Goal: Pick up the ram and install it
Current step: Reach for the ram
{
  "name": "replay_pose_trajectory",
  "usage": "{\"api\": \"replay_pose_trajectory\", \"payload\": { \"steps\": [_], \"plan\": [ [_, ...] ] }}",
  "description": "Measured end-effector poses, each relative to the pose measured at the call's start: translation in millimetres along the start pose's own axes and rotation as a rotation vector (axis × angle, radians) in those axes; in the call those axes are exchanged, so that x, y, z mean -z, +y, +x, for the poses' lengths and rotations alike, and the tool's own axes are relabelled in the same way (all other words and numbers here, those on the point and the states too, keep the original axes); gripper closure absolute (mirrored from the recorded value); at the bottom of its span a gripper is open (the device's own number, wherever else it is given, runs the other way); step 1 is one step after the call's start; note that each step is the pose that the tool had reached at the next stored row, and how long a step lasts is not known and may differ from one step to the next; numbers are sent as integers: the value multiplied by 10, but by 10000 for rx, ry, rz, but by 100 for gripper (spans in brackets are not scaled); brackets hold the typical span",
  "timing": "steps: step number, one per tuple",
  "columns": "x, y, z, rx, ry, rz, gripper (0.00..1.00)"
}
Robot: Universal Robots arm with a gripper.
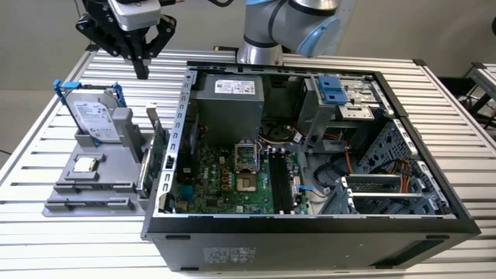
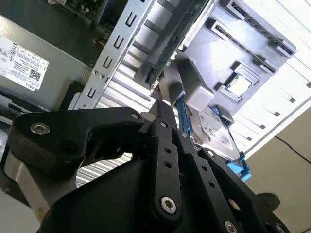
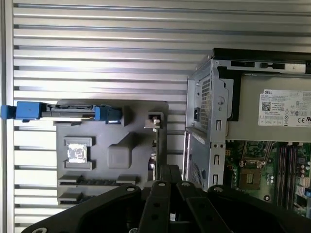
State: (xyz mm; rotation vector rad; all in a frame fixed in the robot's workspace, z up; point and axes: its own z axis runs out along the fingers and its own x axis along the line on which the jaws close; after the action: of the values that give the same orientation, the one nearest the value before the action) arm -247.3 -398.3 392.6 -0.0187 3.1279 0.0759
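Hanging high over the slatted table (image 1: 78,244), the gripper (image 1: 142,73) points straight down, past the far end of the gray holder (image 1: 116,174) and near the rear corner of the computer case (image 1: 310,250). Jaws closed, tips together, nothing between them

Ram (image 3: 97,181): in the first wrist view, a thin dark strip seated edge-up in a long slot at the holder's end farthest from the gripper. It is seen edge-on, so the chips cannot be made out and the identification is tentative

Holder also carries:
- a hard drive (image 1: 97,119) in blue brackets, standing tilted at the end nearest the gripper
- a square silver chip (image 1: 83,165) at mid-holder
- a green circuit card (image 1: 159,152) on edge along the side facing the case

Edges: the holder sits just beside the case wall, on the exterior view's left, with the card in the narrow strip between. Open slats lie around the holder's other sides

Inside the case, the motherboard (image 1: 225,180) lies flat. Its black slots (image 1: 279,181) run across the case's width, just beside the processor socket, with the power supply (image 1: 229,110) standing tall beyond them
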Motion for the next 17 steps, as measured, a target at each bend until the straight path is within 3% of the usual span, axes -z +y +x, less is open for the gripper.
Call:
{"api": "replay_pose_trajectory", "payload": {
  "steps": [17],
  "plan": [
    [5, 5, 435, 0, 0, 0, 100]
  ]
}}
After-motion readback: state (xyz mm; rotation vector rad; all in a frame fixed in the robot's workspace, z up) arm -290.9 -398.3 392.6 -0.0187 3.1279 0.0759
